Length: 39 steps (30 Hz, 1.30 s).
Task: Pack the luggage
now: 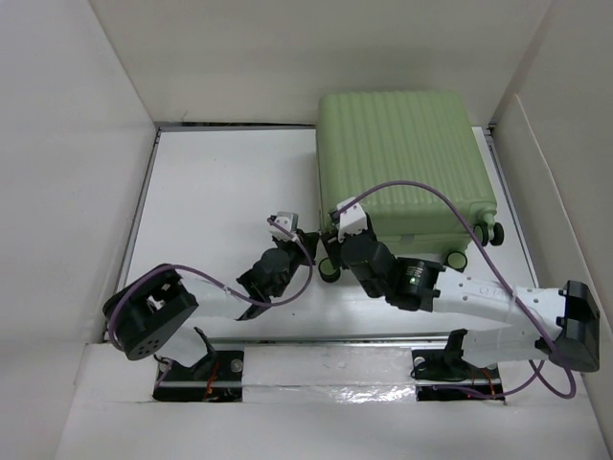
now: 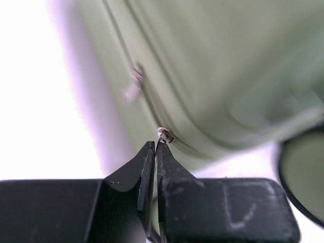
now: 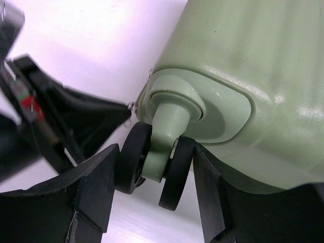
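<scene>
The luggage (image 1: 402,163), a pale green ribbed suitcase, lies flat and closed at the back right of the white table. My left gripper (image 1: 308,245) is at its near left corner. In the left wrist view the left gripper (image 2: 155,146) is shut, with a small metal zipper pull (image 2: 165,135) pinched at its tips on the luggage (image 2: 217,66) seam. My right gripper (image 3: 156,154) holds the twin black wheel (image 3: 174,174) at that same corner of the luggage (image 3: 253,61). One finger (image 3: 96,182) presses on each side of the wheel.
A second, blurred zipper pull (image 2: 132,89) sits farther along the seam. Two more black wheels (image 1: 493,232) stick out at the suitcase's near right corner. White walls (image 1: 77,172) enclose the table on three sides. The left arm (image 3: 61,121) shows dark beside the wheel.
</scene>
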Available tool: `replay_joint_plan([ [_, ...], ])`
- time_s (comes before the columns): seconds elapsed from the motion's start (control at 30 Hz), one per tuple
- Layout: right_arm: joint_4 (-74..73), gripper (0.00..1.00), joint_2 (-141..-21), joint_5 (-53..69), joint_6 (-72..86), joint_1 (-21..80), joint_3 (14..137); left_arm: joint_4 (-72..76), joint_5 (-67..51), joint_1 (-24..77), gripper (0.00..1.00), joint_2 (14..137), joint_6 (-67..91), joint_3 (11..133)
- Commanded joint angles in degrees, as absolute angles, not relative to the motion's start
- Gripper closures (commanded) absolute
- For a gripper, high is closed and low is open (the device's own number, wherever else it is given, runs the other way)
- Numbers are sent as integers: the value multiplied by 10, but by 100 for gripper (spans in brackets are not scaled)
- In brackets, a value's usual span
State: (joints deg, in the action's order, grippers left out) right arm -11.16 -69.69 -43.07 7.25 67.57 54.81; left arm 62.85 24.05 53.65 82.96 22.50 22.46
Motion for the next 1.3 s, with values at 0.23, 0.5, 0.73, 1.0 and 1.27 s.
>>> replay_joint_plan([
  [0.23,-98,100,-656,-273,49,715,544,617,288,396,100,840,157,286],
  [0.5,-13,100,-762,-139,13,727,594,580,308,352,100,796,241,281],
  [0.73,38,100,-880,-19,-22,740,716,437,342,315,68,465,378,213],
  [1.0,20,82,-926,45,-42,775,845,282,368,309,32,201,417,230],
  [1.27,-65,0,-816,-83,-67,804,831,146,275,309,23,180,404,344],
])
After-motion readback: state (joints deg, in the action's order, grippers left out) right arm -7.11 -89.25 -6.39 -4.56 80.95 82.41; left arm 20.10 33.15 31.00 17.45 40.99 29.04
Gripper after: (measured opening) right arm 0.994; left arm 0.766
